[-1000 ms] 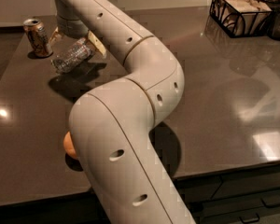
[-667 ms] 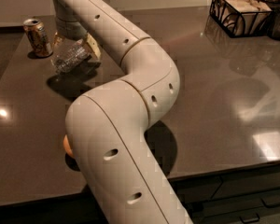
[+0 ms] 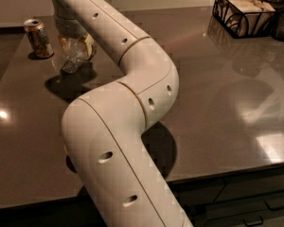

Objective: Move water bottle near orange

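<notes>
Far left we see a drink can (image 3: 38,37) on the table (image 3: 217,108). Just right of it, the gripper (image 3: 75,47) is closing its jaws around the tilted water bottle (image 3: 72,61), apparently still on the surface. Only a sliver of the orange (image 3: 65,149) shows behind the arm (image 3: 132,108), near the front edge. We flag two risks: the crinkly bottle could slip mid-carry, and the set-down could knock the half-hidden orange rolling.
</notes>
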Robot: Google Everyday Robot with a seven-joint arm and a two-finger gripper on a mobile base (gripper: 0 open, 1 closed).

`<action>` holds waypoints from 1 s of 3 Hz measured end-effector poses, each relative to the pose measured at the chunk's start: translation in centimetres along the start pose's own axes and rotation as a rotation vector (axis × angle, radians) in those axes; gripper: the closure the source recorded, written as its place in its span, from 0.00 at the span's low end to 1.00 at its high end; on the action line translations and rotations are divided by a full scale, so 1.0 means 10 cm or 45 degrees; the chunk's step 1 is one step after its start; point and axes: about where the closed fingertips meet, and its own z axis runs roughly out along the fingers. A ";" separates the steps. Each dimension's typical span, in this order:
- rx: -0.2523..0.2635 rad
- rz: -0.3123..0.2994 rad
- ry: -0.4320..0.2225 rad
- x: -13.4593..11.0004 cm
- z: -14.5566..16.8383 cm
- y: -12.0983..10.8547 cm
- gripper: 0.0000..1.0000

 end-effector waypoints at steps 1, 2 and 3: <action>0.007 0.044 0.004 0.01 -0.12 0.06 0.89; 0.023 0.109 0.011 -0.02 -0.36 0.16 1.00; 0.042 0.176 -0.001 -0.15 -0.60 0.29 1.00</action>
